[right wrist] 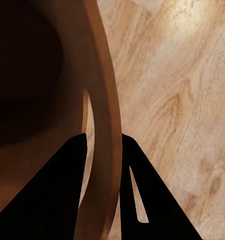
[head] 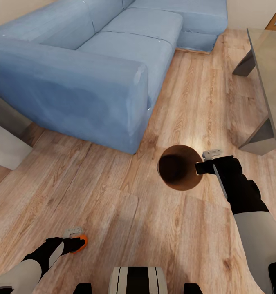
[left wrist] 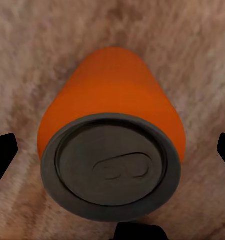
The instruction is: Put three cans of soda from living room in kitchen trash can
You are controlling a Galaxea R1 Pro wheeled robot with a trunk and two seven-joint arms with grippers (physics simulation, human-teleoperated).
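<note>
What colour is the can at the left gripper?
Bright orange, with a dark grey lid; the can shows best in the left wrist view.

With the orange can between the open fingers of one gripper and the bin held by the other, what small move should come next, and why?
Probably close the left gripper's open fingers on the orange soda can, which is not gripped yet. The right gripper pinches the bin's rim, its fingers on either side of the wall, so the bin looks steady, and floor still separates can and bin.
</note>
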